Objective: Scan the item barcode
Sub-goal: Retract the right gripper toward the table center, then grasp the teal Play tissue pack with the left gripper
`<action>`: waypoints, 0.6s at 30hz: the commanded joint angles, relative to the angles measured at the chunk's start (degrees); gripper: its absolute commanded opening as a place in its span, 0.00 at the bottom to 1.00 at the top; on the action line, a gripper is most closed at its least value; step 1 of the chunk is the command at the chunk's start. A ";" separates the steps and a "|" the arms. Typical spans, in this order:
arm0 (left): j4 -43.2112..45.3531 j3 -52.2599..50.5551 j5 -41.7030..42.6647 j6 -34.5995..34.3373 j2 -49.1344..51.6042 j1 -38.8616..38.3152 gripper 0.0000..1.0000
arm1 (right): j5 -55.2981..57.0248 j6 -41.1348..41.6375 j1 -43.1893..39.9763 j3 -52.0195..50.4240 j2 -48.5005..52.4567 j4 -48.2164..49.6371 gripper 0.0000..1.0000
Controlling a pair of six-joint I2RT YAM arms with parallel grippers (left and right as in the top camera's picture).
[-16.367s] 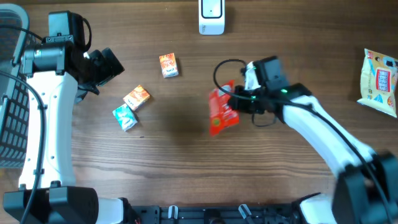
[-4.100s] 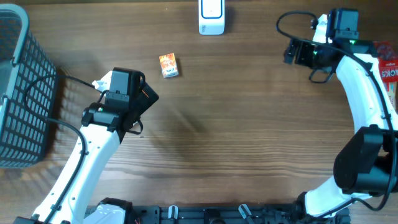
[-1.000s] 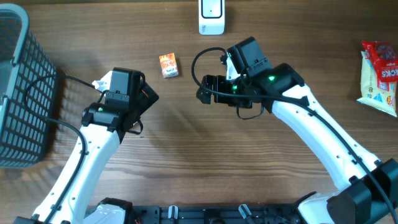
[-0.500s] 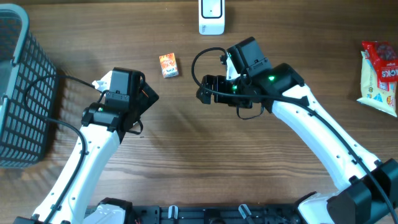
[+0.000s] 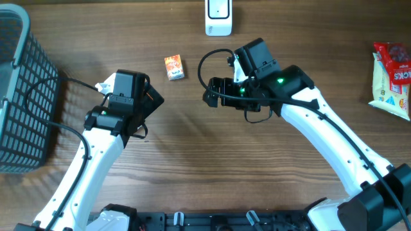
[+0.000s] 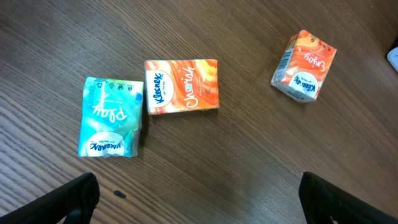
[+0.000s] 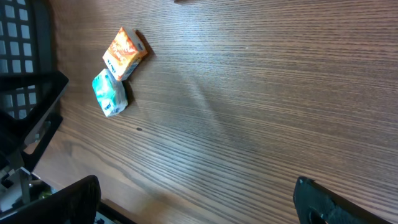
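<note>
Moved since four seconds back — right gripper, from the far corner to mid table; we log it wide open, empty; left gripper wide open above teal pack, orange pack.

Grey wire basket on wooden table, left edge.

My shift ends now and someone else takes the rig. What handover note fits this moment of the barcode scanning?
Left gripper: open, empty, above teal tissue pack and orange tissue pack.
Right gripper: open, empty, near white scanner.
Small orange pack lies left of the scanner; red-and-white snack bag at far right.
Done: nothing shown scanned.
Left: grasp a pack, present its barcode to the scanner.
</note>
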 commanded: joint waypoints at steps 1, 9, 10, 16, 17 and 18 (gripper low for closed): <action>0.20 -0.24 -1.18 0.68 0.22 0.31 1.00 | 0.96 0.42 0.13 -0.20 -1.01 0.15 1.00; 0.90 -0.24 5.86 0.20 0.22 0.31 1.00 | 0.94 0.48 0.13 -0.20 -1.01 0.17 1.00; 2.51 -0.24 9.38 0.22 0.22 0.31 1.00 | 0.94 1.46 0.13 -0.20 -0.98 0.37 1.00; 3.98 -0.24 12.92 2.45 0.22 0.28 1.00 | 0.94 12.59 0.13 -0.20 -1.01 0.39 1.00; 3.32 -0.24 9.18 3.76 0.22 0.33 1.00 | 0.94 14.69 0.13 -0.20 -1.01 0.37 1.00; 2.27 -0.24 4.87 3.69 0.22 0.42 1.00 | 1.01 16.48 0.15 -0.20 -1.01 0.39 1.00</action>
